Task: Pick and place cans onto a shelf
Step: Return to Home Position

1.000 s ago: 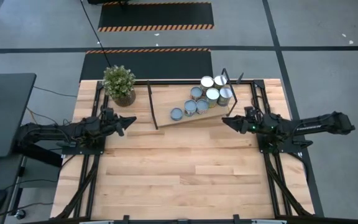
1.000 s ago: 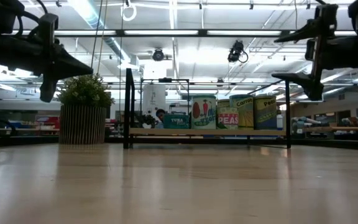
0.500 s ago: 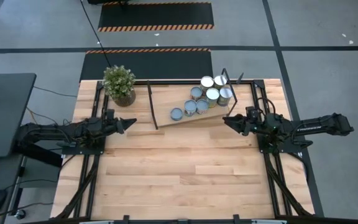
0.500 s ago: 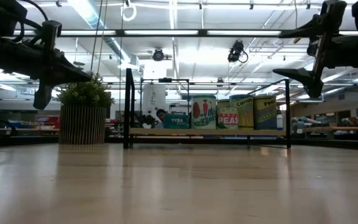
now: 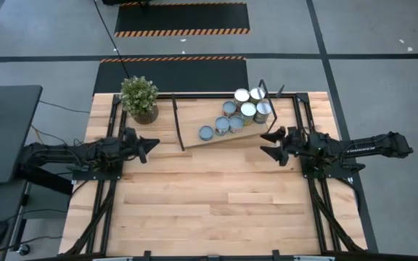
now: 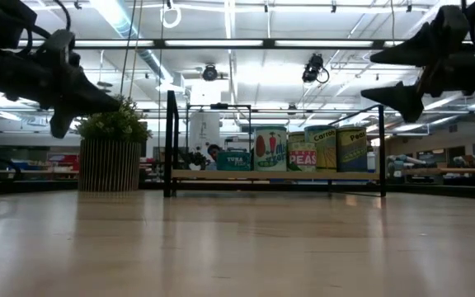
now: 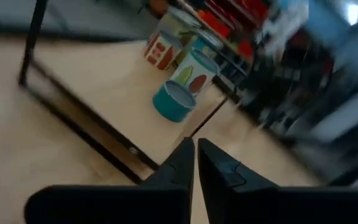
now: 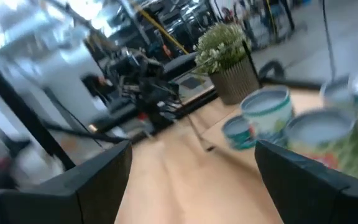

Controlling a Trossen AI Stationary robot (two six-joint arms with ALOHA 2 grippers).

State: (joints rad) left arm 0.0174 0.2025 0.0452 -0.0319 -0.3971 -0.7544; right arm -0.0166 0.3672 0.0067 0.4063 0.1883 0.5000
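Eight small round metal cans [image 5: 236, 122] with silvery and blue-grey tops are standing upright in a tight cluster on the light wooden shelf board [image 5: 191, 116], which is framed in thin black wire. They are crowding its right half. A short teal tuna can [image 6: 235, 160] is sitting at the cluster's left end, beside taller labelled ones.

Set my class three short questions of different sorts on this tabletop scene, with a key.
1. True or false: all cans stand on the shelf.
2. Which has jaws spread, the left gripper or the right gripper? A left, B right, C both.
3. What stands beside the shelf's end nearest the left gripper?
Key: 1 true; 2 B; 3 the potted plant.
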